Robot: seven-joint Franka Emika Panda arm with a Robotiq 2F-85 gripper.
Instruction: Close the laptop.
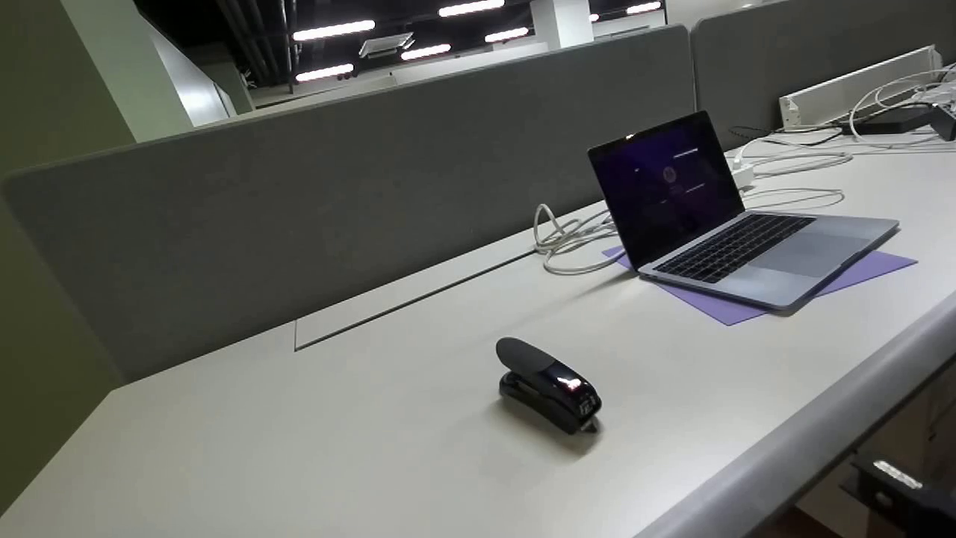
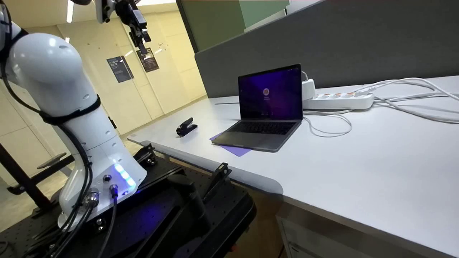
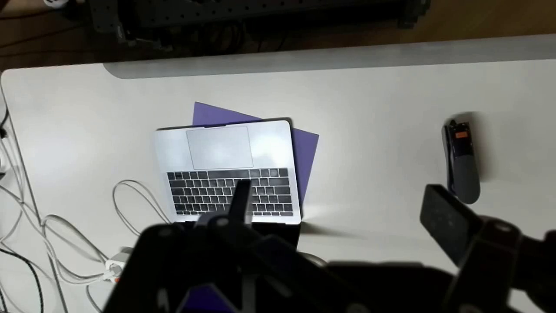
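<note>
The silver-grey laptop stands open on the white table, its lid raised and its dark purple screen lit. It shows in both exterior views [image 1: 806, 246] [image 2: 270, 96] and in the wrist view [image 3: 221, 148]. My gripper [image 3: 341, 204] is open and empty, its fingers spread wide. In the wrist view one finger overlaps the laptop's keyboard and the other is near the stapler; most of the screen is hidden behind the gripper. In an exterior view the gripper [image 2: 142, 43] hangs high in the air, well above the table and apart from the laptop.
A purple sheet [image 2: 236, 150] lies under the laptop. A black stapler [image 1: 549, 385] lies on the table to one side. A white power strip [image 2: 340, 102] and white cables [image 1: 571, 239] lie by the screen. A grey partition [image 1: 373, 209] runs along the table's back edge.
</note>
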